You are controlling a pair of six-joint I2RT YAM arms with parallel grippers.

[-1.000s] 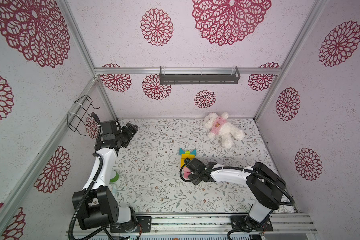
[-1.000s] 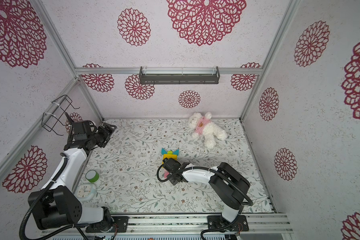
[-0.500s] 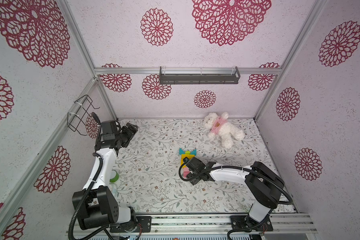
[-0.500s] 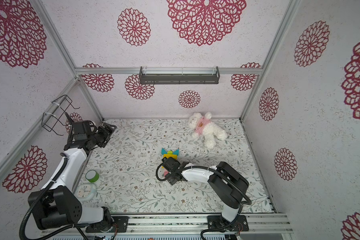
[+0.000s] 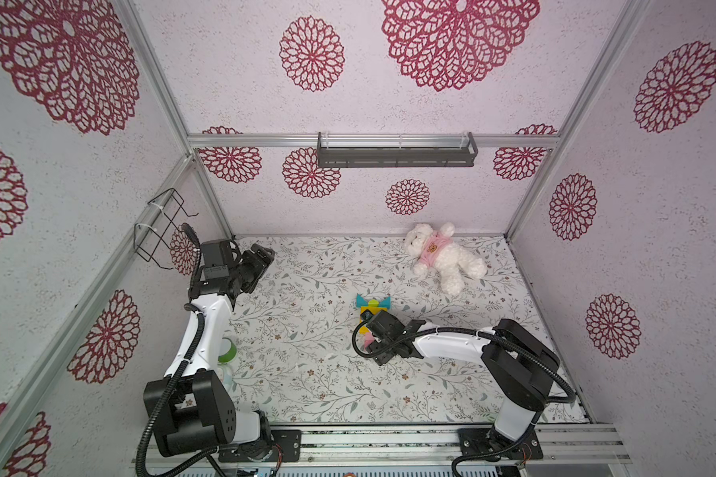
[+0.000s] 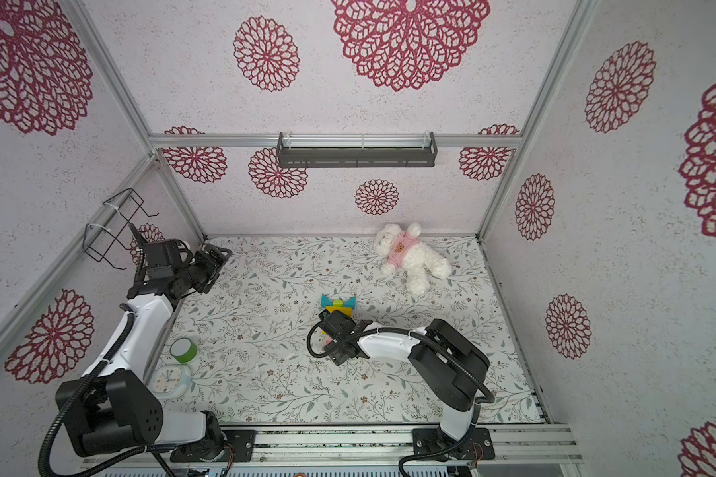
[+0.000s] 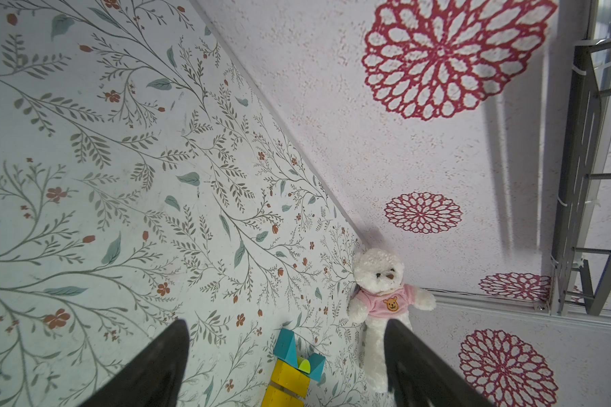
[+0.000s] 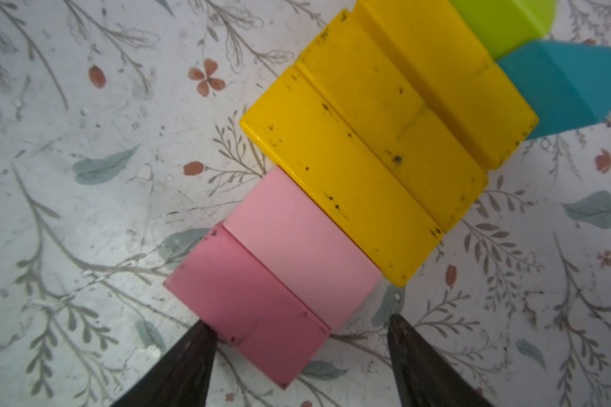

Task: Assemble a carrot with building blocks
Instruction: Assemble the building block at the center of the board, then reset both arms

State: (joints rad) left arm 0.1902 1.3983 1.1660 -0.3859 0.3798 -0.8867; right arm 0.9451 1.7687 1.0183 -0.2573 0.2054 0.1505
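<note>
Seemingly complete, the carrot point(image 5: 372, 309) lies flat mid-worktop point(image 5: 306, 371) in both top views. Its long axis runs front to back, with teal leaves point(image 5: 362, 300) toward the bear point(image 5: 439, 258) and rear wall, and the pink tip point(image 5: 368, 340) toward the rail, under the right arm point(image 5: 443, 342).

Left wrist view: the left jaws are apart and empty, well away from the carrot.

Right wrist view: the right jaws stand apart, straddling the darker pink block point(image 8: 247, 303) and clamping nothing.

This looks like the last step. The next move calls for a straight lift clear without nudging the tip.

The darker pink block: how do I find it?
In the middle of the floral table lies a flat row of coloured blocks. Past the yellow bars sits a pale pink block, then it: the end piece, deeper pink than that neighbour.
</note>
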